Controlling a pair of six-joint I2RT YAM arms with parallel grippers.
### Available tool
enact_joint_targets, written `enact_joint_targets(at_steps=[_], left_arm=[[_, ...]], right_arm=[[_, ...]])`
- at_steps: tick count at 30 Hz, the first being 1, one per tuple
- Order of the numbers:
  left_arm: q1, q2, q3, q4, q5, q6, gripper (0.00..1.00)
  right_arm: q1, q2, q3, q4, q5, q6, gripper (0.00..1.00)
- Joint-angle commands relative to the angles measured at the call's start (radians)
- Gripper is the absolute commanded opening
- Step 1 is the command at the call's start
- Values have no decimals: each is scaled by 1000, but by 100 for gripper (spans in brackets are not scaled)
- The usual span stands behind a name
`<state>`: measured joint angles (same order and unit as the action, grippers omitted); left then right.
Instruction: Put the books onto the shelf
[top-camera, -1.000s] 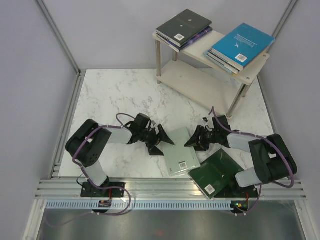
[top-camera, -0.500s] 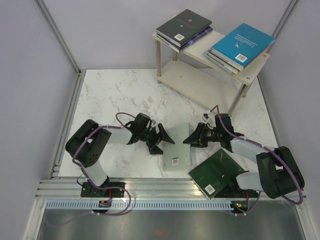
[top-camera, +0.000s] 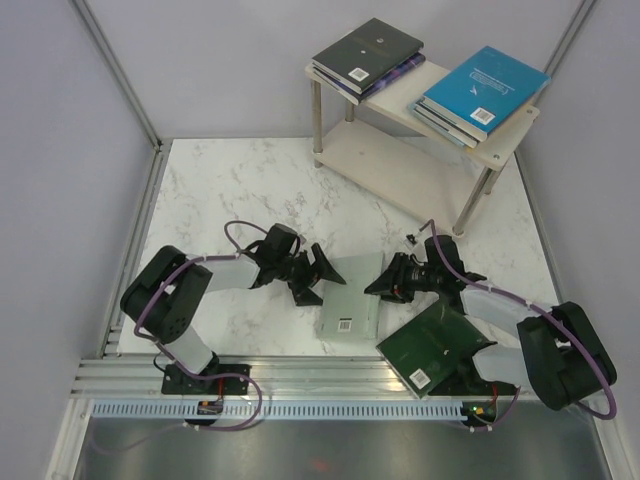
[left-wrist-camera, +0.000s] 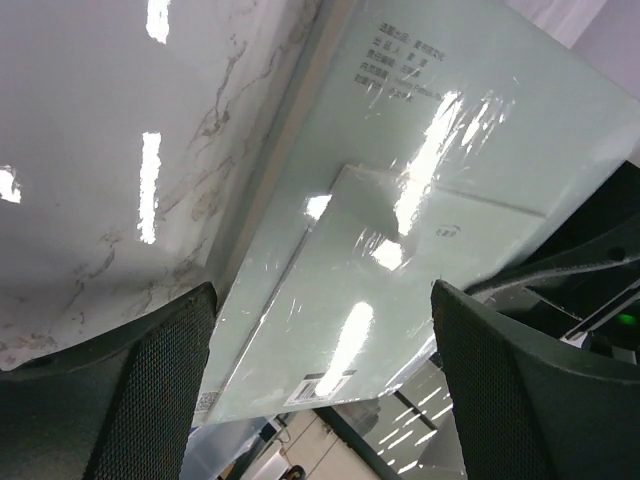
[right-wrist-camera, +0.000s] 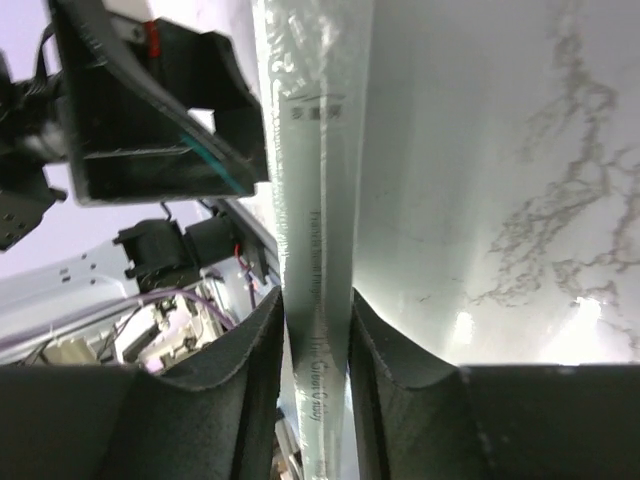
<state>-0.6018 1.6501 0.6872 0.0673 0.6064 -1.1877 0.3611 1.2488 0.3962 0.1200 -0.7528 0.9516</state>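
Mint book (top-camera: 352, 300) lay near-centre on the tabletop (top-camera: 230, 190), right tool (right-wrist-camera: 316, 350) clamped on its right edge, left tool (top-camera: 322, 284) spread apart just left. Shelf (top-camera: 380, 160), far right, held two book stacks (top-camera: 368, 48) on top.

Two black-and-grey robot arms lie low, pointing at each other. The left arm (top-camera: 215, 272) is folded at the elbow, and the left gripper (top-camera: 322, 283) has its fingers spread wide. The right arm (top-camera: 500, 300) stretches inward, with the right gripper (top-camera: 380, 282) pinching a book (top-camera: 352, 308) by its edge.
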Motion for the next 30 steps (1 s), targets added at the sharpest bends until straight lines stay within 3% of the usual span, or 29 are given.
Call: enact_joint_targets(at_steps=[1, 10, 13, 16, 17, 21, 30], left_arm=[[-6, -67, 21, 69, 44, -9, 89], [-6, -98, 11, 68, 58, -13, 89], [-6, -110, 12, 68, 62, -15, 89], [-6, -125, 12, 68, 69, -18, 89], [-4, -131, 11, 65, 72, -15, 89], [25, -193, 26, -6, 76, 29, 91], [356, -501, 61, -318, 128, 163, 96]], right_arm=[[25, -28, -11, 56, 82, 56, 36], [73, -26, -37, 122, 173, 145, 32], [104, -19, -48, 181, 185, 183, 23], [139, -9, -30, 188, 198, 185, 7], [145, -15, -11, 158, 199, 177, 0], [147, -106, 58, -15, 256, 122, 0], [147, -304, 320, -368, 351, 59, 0]])
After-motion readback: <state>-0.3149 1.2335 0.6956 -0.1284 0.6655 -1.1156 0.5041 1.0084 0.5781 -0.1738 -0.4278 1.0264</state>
